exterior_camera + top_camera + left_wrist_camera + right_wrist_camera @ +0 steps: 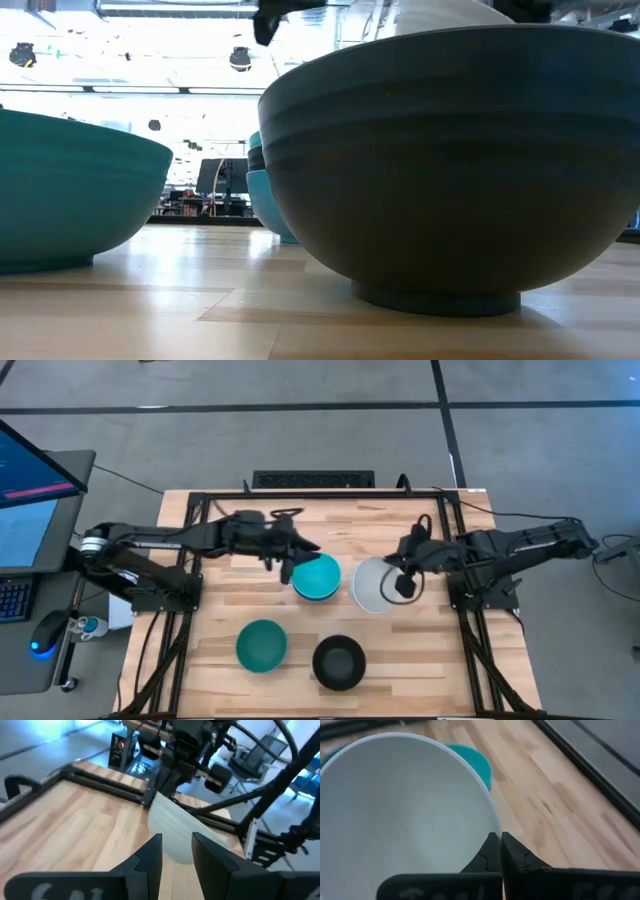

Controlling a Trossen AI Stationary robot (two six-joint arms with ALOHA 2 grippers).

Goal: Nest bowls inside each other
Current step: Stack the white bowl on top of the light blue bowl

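A white bowl [372, 585] is lifted and tilted in my right gripper [403, 585], just right of a nested stack topped by a light cyan bowl [316, 575]. In the low view the stack [265, 195] stands on its foot behind the others, and the white bowl [450, 12] shows above a black bowl [450, 160]. My left gripper [297, 552] hovers open at the stack's far-left rim. Its wrist view [177, 852] looks across at the white bowl [172, 822]. A dark teal bowl [262, 644] and the black bowl [338, 662] stand on the table near the front edge. My right gripper [499, 845] pinches the white bowl's rim [492, 827] on its far side, one finger inside the bowl and one outside. The fingers come from the table's right. The bowl [405, 815] is lifted clear of the table and tilted.
Black frame rails [200, 520] run along the table's left, right and far sides. A black slotted unit [313, 479] sits at the far edge. A monitor [30, 480] and a mouse [45, 632] stand left of the table. Bare wood lies at the front left and front right.
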